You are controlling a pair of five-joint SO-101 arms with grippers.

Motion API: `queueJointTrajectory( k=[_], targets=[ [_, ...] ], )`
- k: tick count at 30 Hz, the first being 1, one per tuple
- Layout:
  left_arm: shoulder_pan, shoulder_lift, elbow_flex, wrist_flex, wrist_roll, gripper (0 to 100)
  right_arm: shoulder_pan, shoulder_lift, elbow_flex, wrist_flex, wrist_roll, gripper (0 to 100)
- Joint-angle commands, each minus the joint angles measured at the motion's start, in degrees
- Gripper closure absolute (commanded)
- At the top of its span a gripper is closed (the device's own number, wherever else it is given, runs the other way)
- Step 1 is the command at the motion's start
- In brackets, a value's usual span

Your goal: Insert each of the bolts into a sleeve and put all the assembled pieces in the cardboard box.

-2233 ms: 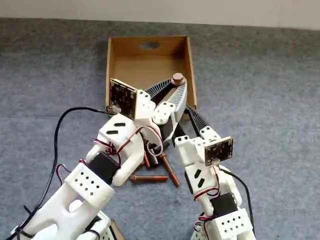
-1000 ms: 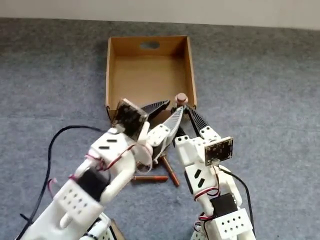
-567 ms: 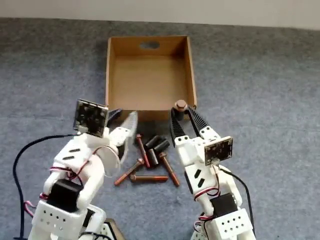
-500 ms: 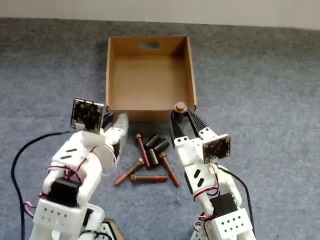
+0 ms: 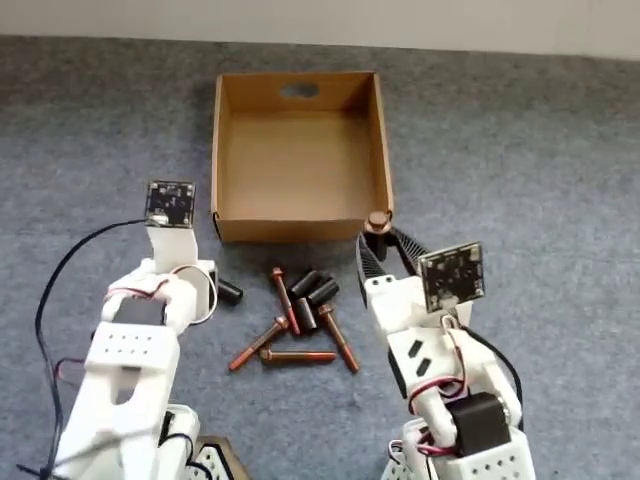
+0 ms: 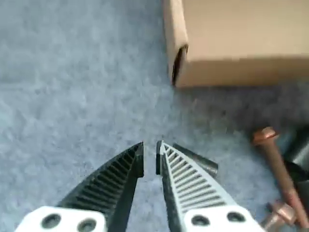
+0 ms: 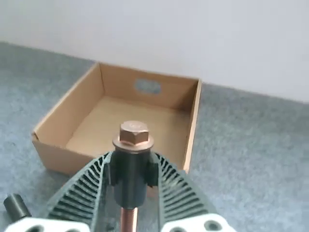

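The right tool (image 7: 130,164) is clamped on a black sleeve (image 7: 128,181) with a copper bolt (image 7: 133,135) through it. It holds the pair upright just beside the near right corner of the cardboard box (image 5: 216,140), which sits toward the far edge of the worktop (image 5: 520,150). The left tool (image 6: 149,155) is all but closed on nothing near the box's near left corner, with a lone sleeve (image 6: 198,163) just beside it. Loose bolts (image 5: 297,355) and sleeves (image 5: 312,288) lie between the arms, toward the near edge.

The grey carpeted table (image 5: 520,150) bears the cardboard box (image 5: 215,150), loose bolts (image 5: 296,355) (copper-coloured) and black sleeves (image 5: 312,288).
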State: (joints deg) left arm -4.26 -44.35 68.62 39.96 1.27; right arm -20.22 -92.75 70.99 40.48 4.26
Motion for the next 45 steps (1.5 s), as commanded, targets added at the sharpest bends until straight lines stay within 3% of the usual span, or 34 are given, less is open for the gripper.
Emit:
queueJointTrajectory(
  k=[1,10,15,20,25,34,38,45],
  targets=[
    [-1.1,6.4,-5.1,-1.1,-0.5,93,0.7,1.6,-6.6,0.3,1.9,98.9],
    [-0.8,17.3,-3.1,-14.3,-0.5,93,0.3,33.2,-31.3,8.0,1.8,98.9],
    [-0.7,19.6,-3.5,-15.0,-0.5,93,0.6,55.6,-43.5,10.5,1.8,99.1],
    [-0.7,19.9,-3.5,-15.0,-0.7,93,0.9,75.3,-58.3,15.3,-4.7,99.1],
    [-0.7,19.9,-3.6,-15.0,-0.7,93,1.9,93.9,-81.8,23.0,-4.7,99.1],
    [-0.7,20.0,-3.6,-15.0,-0.7,93,1.9,131.6,-135.3,46.6,-4.7,99.1],
    [-0.7,20.0,-3.6,-15.0,-0.7,93,2.3,143.6,-152.3,51.0,-4.7,99.1],
    [-0.7,20.0,-3.6,-15.0,-0.7,93,5.2,150.7,-157.0,48.7,-4.7,99.1]
  ],
)
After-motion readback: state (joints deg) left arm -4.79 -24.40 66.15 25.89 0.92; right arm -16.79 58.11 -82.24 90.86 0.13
